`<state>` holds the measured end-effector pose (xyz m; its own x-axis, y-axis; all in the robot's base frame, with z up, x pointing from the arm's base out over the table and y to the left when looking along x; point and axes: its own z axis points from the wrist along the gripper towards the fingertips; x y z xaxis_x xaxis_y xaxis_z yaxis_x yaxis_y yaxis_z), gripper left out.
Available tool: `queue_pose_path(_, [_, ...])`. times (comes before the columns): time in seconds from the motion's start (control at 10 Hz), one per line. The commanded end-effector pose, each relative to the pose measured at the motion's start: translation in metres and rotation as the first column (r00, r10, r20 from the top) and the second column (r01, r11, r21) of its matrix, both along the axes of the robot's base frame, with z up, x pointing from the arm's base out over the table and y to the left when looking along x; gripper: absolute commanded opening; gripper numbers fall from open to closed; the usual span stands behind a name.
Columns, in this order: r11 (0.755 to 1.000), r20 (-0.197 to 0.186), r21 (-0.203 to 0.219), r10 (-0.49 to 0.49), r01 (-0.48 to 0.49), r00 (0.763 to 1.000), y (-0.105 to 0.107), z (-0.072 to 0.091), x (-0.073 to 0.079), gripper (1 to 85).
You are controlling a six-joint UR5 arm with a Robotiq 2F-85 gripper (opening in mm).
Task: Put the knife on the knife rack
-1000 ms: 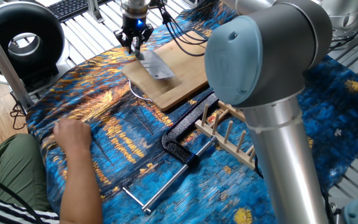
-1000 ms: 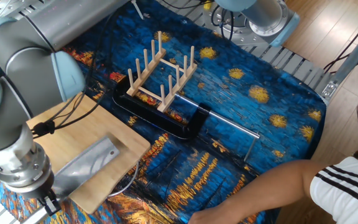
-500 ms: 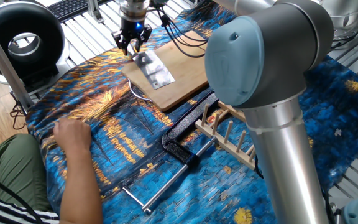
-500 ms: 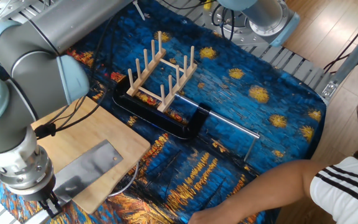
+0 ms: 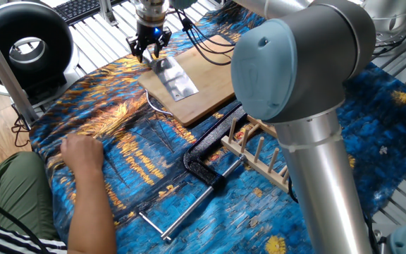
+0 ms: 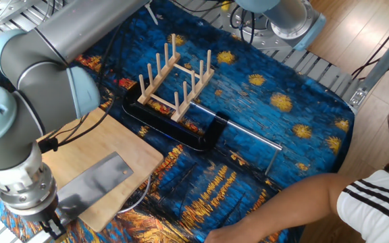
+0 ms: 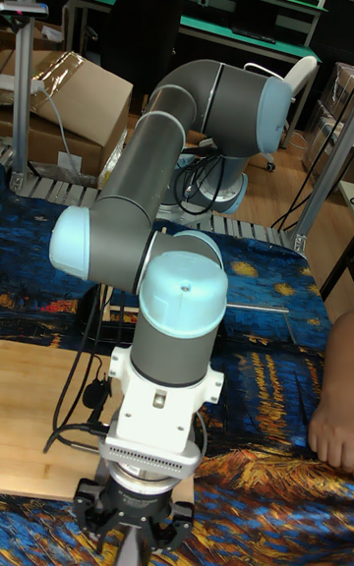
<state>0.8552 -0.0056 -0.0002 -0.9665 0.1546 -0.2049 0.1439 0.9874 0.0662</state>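
Black fingers of the gripper hang straight down at the upper left of one fixed view, their tips spread either side of the near end of the knife; whether they pinch its handle cannot be told, since the handle end is hidden beneath them; the wrist stands vertical above, cables trailing off to the right, and the arm's big grey and pale-blue elbow fills the right half of that frame.

From the other fixed view the gripper sits at the lower left edge, seen from above and mostly covered by the wrist flange, so its jaws are not legible there; the tall fixed view looks down the arm from behind and shows only the folded joints and the gripper at the bottom of the frame, with the blade out of sight.

Flat on the bamboo cutting board lies the knife, broad face up; its long axis runs diagonally in one fixed view, from the gripper at upper left toward lower right.

Well apart from it stands the knife rack, pegs upright, over a black clamp on the blue patterned cloth; a person's hand rests on the cloth at lower left.
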Motion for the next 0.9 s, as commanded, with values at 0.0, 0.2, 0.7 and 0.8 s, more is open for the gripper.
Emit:
queue_pose_path(0.0, [0.999, -0.006, -0.045, -0.009, 0.009, 1.000, -0.0153, -0.0051, 0.0015, 54.0])
queue_pose_path(0.2, [0.997, -0.001, -0.070, -0.018, 0.018, 1.000, -0.0180, -0.0065, 0.0001, 54.7])
queue_pose_path(0.7, [0.992, 0.002, -0.118, -0.042, 0.042, 0.999, -0.0236, -0.0017, -0.0054, 53.3])
queue_pose_path(0.8, [0.992, 0.006, -0.118, -0.047, 0.048, 0.999, -0.0228, -0.0011, -0.0053, 53.3])
